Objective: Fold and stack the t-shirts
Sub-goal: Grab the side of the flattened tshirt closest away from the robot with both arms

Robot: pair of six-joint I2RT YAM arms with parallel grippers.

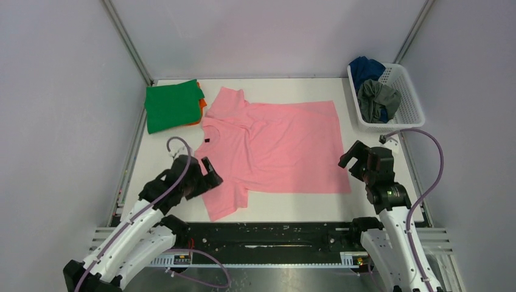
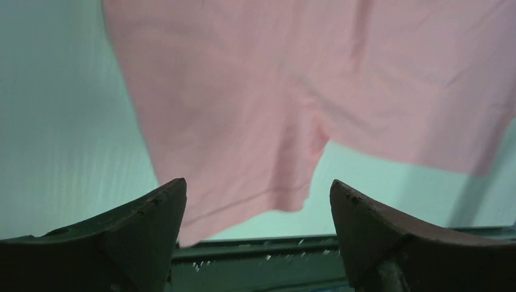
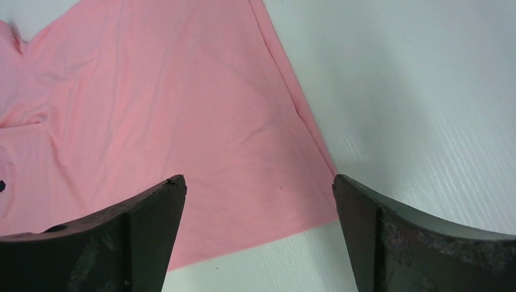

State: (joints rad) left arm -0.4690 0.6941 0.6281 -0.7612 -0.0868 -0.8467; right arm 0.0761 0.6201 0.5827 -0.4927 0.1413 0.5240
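**Sizing up a limp pink shirt for the fold**

Finding the pink t-shirt (image 1: pixel 286 146) spread nearly flat across the middle of the surface (image 1: pixel 286 204), collar toward the left, hem toward the right. Noting its far sleeve rumpled near the folded green t-shirt (image 1: pixel 172 106), itself lying over the orange t-shirt (image 1: pixel 202 104). Noting also the dark blue t-shirt (image 1: pixel 365 66) and grey t-shirt (image 1: pixel 377 98) bundled in the basket (image 1: pixel 401 76) at the far right.

Judging the cloth to be light, soft and limp: probably sagging and creasing wherever lifted, dragging rather than sliding. Favouring pinches at the edges, likely the near sleeve (image 2: pixel 243 201) on the left and the near hem corner (image 3: pixel 316 213) on the right, lifted together for a straight fold.

Hovering the left gripper (image 1: pixel 212 173) by the near sleeve, jaws spread wide, gripping nothing. Hovering the right gripper (image 1: pixel 352 155) at the near hem corner, equally wide, equally empty.

Getting the whole layout and the other shirts from the top view alone. Getting the sleeve's edge and the hem corner closer up from the wrist views. Failing to tell either gripper's height above the cloth from any view.
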